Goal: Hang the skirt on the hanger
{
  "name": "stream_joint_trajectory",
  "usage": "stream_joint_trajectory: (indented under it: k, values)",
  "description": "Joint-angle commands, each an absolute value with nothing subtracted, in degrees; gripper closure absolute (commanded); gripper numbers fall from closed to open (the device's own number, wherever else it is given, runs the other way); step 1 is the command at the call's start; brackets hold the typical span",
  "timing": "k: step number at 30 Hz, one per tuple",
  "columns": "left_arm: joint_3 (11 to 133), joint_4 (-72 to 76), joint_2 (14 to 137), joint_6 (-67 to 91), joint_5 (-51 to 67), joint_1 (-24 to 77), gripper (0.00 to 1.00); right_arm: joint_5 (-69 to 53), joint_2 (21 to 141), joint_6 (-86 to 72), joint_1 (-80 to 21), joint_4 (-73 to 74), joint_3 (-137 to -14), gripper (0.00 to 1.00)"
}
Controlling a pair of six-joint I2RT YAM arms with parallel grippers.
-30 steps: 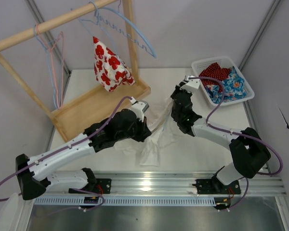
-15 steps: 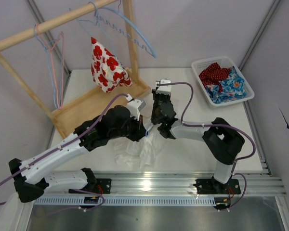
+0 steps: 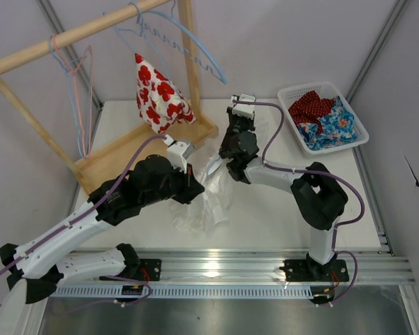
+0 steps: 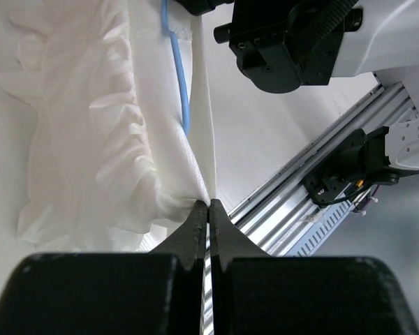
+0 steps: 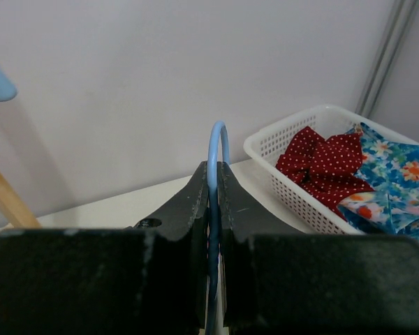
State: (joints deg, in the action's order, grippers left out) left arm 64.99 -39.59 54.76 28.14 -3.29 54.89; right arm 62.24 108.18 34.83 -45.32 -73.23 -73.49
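On the white table [image 3: 265,220] we see the soft, limp skirt [image 3: 206,209], our left gripper [image 4: 209,204] pinching its edge, the right gripper [image 5: 213,167] clamped on the blue hanger [image 5: 215,143], seemingly tucked inside it, so we judge the waistband the best hold.

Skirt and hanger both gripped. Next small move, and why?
Probably the left end effector should tug the edge of the white skirt further along the blue hanger. It is pinched shut on the fabric, the hanger wire lies among the skirt's folds, and the right end effector clamps the hook, steadying it.
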Motion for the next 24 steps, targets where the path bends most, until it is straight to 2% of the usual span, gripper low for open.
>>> stream_joint_trajectory:
  k: [1, 6, 12, 18, 24]
  values:
    - [64.9, -42.5, 53.9, 30.9, 0.4, 55.9, 1.00, 62.7, 107.8, 36.3, -44.0, -84.9, -75.1, 1.00]
    - [67.5, -45.1, 52.4, 33.0, -3.5, 53.1, 1.00, 60.0, 108.8, 38.5, -45.5, -88.2, -72.7, 1.00]
    - [67.5, -44.6, 51.5, 32.3, -0.4, 46.1, 1.00, 58.4, 104.2, 33.2, -46.4, -88.2, -65.7, 1.00]
    - [75.2, -43.5, 57.6, 30.1, 2.5, 45.0, 1.00, 56.8, 101.3, 32.6, -48.9, -88.5, -60.9, 1.00]
    - [76.4, -43.5, 62.2, 29.8, 2.6, 44.9, 1.00, 57.3, 99.7, 32.3, -51.1, -88.9, -60.4, 1.00]
